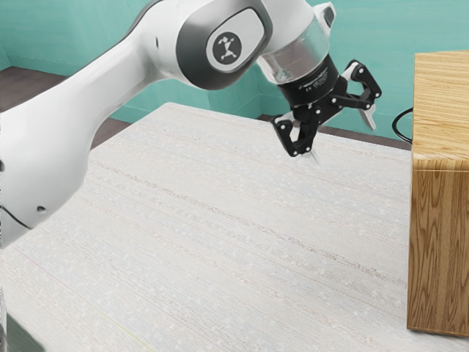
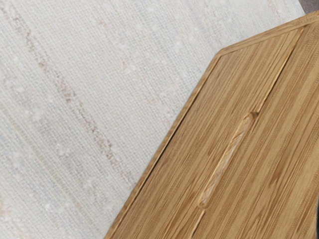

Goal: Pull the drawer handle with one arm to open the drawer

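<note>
Our one end effector (image 1: 343, 136) hangs in the air above the table (image 1: 220, 242). Its two black fingers (image 1: 304, 139) are spread wide apart with nothing between them, and it tilts toward the exterior view's right. It touches nothing. Behind it the single white arm (image 1: 95, 110) comes in from the exterior view's left edge.

Just past the fingertips, toward the exterior view's right, stands one wooden drawer cabinet (image 1: 440, 191), resting on the table and apart from the end effector. A thin dark curved piece (image 1: 400, 125) juts from the cabinet's edge on the side facing the end effector; we cannot tell what it is.

In the wrist view we see the cabinet's wooden front panel (image 2: 279, 189), with the pale table beside it. On that panel we count one handle (image 2: 227, 159), a long, narrow wooden bar. It lies in line with a thin seam that runs on past both its ends.

Behind the table is a teal wall (image 1: 73, 37).
</note>
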{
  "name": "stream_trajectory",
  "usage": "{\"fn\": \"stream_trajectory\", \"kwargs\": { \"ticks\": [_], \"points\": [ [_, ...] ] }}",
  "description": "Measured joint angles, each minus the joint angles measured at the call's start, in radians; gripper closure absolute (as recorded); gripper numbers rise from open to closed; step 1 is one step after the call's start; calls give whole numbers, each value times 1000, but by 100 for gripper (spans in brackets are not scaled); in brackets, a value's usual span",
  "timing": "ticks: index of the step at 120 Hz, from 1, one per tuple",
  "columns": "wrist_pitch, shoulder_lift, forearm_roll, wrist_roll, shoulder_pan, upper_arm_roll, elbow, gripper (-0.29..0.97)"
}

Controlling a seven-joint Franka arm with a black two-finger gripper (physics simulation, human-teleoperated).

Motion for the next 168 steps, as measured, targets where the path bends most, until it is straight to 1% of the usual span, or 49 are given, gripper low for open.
{"fn": "stream_trajectory", "kwargs": {
  "ticks": [26, 44, 70, 86, 99, 113, 128, 140, 168],
  "points": [
    [73, 52, 8, 24, 6, -1, 8, 0],
    [116, 62, 9, 48, 26, 0, 8, 0],
    [152, 74, 17, 93, 19, -2, 1, 0],
    [161, 70, 58, 166, 13, -1, -16, 0],
    [165, 50, 74, 246, 15, -14, -51, 0],
    [178, 44, 79, 323, 13, -39, -55, 0],
    [197, 31, 81, 394, 16, -44, -72, 0],
    [222, 1, 82, 444, 31, -38, -109, 0],
    [249, -21, 79, 535, 38, 2, -115, 0]
  ]
}}
